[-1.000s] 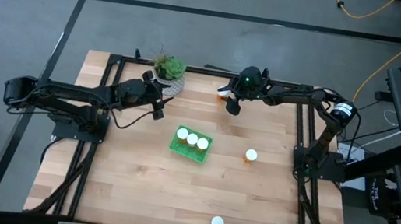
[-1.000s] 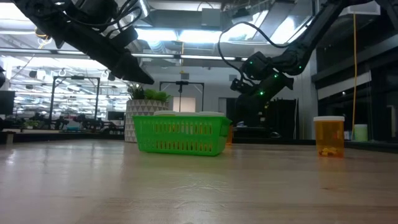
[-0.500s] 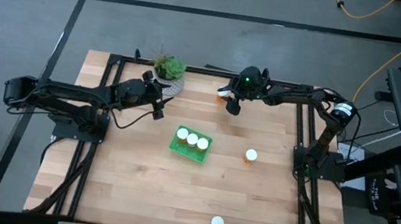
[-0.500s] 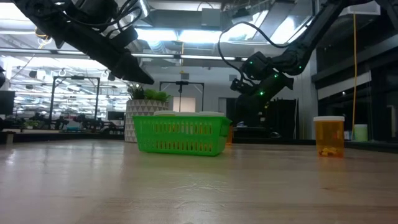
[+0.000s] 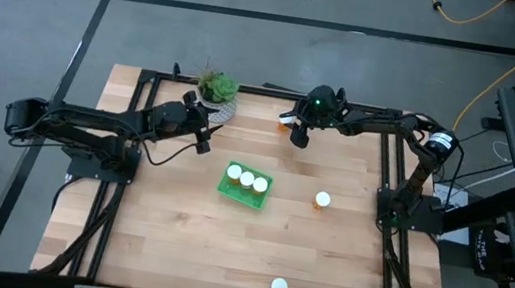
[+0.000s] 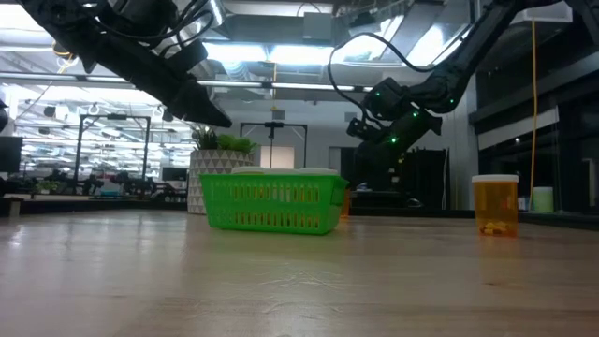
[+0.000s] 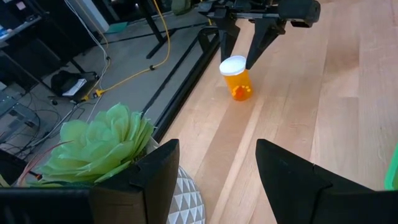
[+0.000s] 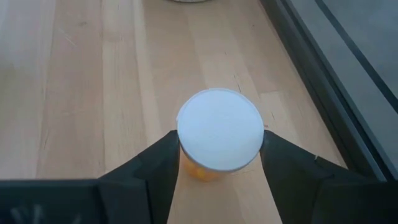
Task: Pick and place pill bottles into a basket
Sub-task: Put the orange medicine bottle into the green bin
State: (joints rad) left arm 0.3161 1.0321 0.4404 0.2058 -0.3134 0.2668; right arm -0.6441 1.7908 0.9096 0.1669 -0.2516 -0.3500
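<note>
The green basket (image 5: 245,185) sits mid-table with three white-capped pill bottles (image 5: 246,179) inside. One orange bottle (image 5: 286,120) stands upright near the far edge. My right gripper (image 5: 297,133) is closed on that bottle's cap, with its fingers on either side; this also shows in the left wrist view (image 7: 236,76). Another bottle (image 5: 321,200) stands right of the basket, and one (image 5: 279,287) stands at the near edge. My left gripper (image 5: 204,143) is open and empty, above the table left of the basket, near the plant. My right gripper's fingers (image 8: 155,165) stand on either side of the far bottle's white cap (image 8: 186,140), coming from above at a slant. They grip it. The bottle stands upright on the table.
A potted plant (image 5: 215,91) in a white-patterned pot stands at the far edge, just beyond my left gripper. The table's dark metal frame rail (image 8: 323,81) runs close behind the far bottle. Bare wood lies between the basket and the near edge.
</note>
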